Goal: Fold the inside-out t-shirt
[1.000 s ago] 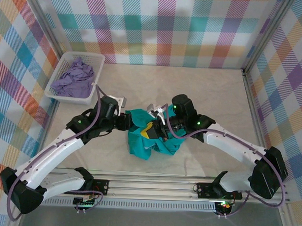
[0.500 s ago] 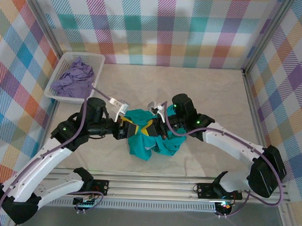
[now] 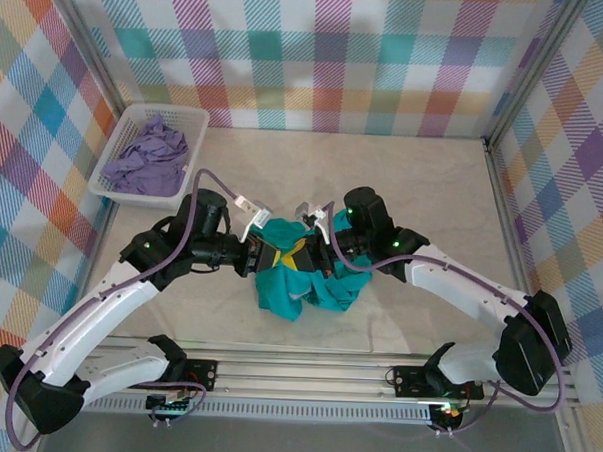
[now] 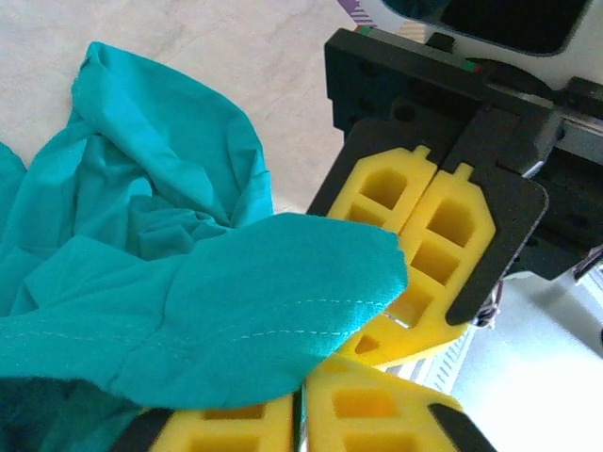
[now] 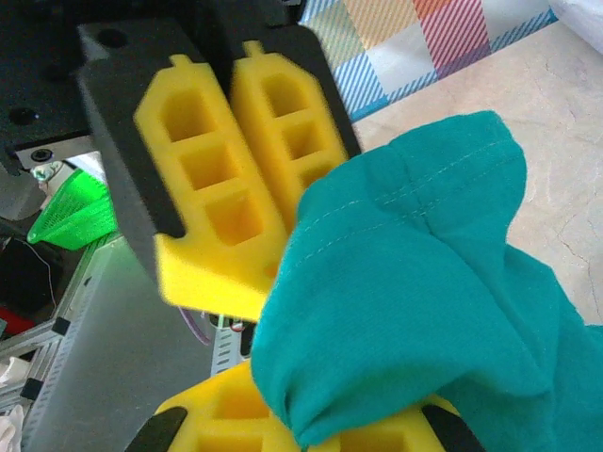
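**Both grippers clamped on one bunch of shirt**

From above, the shirt lies crumpled at the middle of the table. Its sleeves, neck and tag cannot be picked out among the folds. The left gripper reaches in from 9 o'clock and the right gripper from 3 o'clock. They meet nearly tip to tip over the shirt's 9 o'clock side, where the fingertips are too small to tell apart.

In the left wrist view, the left arm's own yellow fingers are cut off at 6 o'clock. They are pressed together with a hemmed fold of shirt draped over them, and the cloth hides the pinch itself. The right gripper's fingers stand at 2 o'clock with no gap between them, their tips behind the hem.

In the right wrist view, cloth bunches up from the right arm's own fingers at 6 o'clock and covers most of them. The left gripper's fingers at 11 o'clock are blurred and closed, with their tips buried in cloth.

A basket at 10 o'clock holds a purple garment, well apart from the shirt.
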Action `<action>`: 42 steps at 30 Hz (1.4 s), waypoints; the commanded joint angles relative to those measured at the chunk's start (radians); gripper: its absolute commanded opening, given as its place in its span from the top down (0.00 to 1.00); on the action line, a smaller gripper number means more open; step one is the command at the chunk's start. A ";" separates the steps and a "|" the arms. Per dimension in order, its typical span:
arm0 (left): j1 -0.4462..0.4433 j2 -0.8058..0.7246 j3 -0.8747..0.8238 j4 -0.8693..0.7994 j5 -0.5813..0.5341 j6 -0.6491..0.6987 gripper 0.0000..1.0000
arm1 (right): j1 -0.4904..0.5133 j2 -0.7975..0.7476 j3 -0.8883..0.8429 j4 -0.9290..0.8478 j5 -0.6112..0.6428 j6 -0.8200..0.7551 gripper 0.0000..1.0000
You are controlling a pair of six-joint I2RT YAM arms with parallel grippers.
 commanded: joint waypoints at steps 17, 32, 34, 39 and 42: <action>0.002 -0.057 0.045 0.023 0.086 0.081 1.00 | 0.005 -0.009 -0.087 0.083 0.101 -0.006 0.52; 0.004 -0.128 0.066 -0.124 -0.279 0.119 1.00 | -0.074 -0.134 -0.164 -0.056 0.429 0.233 1.00; 0.004 -0.125 0.068 -0.123 -0.327 0.118 1.00 | -0.074 -0.157 -0.186 -0.034 0.416 0.243 1.00; 0.004 -0.132 0.039 -0.043 -0.244 0.130 1.00 | -0.073 -0.190 -0.256 0.081 0.341 0.231 1.00; 0.003 -0.142 0.007 0.057 -0.131 0.115 1.00 | -0.071 -0.170 -0.262 0.107 0.254 0.201 0.90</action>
